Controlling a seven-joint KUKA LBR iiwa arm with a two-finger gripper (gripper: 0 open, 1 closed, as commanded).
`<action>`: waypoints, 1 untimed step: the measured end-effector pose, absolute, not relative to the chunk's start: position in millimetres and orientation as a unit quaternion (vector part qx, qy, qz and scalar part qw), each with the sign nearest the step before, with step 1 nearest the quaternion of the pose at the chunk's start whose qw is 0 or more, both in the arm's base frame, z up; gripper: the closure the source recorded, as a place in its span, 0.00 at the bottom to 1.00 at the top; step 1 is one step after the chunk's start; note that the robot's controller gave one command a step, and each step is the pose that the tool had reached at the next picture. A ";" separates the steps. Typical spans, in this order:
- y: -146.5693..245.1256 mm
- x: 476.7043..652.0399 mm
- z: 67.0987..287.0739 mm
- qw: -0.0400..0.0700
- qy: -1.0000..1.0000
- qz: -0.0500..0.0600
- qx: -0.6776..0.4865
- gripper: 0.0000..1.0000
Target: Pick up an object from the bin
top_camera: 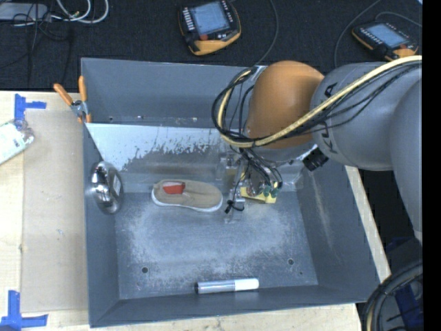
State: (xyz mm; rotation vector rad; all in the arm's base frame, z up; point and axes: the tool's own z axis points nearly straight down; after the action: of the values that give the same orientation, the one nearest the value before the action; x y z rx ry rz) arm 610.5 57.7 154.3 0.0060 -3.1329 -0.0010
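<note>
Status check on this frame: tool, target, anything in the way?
Tool low, at right end of beige shoe, contact unclear. Shoe lies flat mid-bin. Shiny metal piece at left and grey marker at front both lie apart from it.

Three loose things in the grey bin right now: one beige slipper with a red patch, one shiny metal cup, one grey marker.

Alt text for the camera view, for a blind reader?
The arm's pincer hangs at the right end of a flat beige sole with a red patch, mid-bin. A shiny metal object lies by the left wall of the grey bin, a grey marker near the front.
</note>
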 end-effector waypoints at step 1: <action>65.1 620.4 66.8 0.004 -0.999 0.000 -0.045 0.00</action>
State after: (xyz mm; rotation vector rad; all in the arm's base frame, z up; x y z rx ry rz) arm 620.4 65.1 66.8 -0.1421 -3.1311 -0.0016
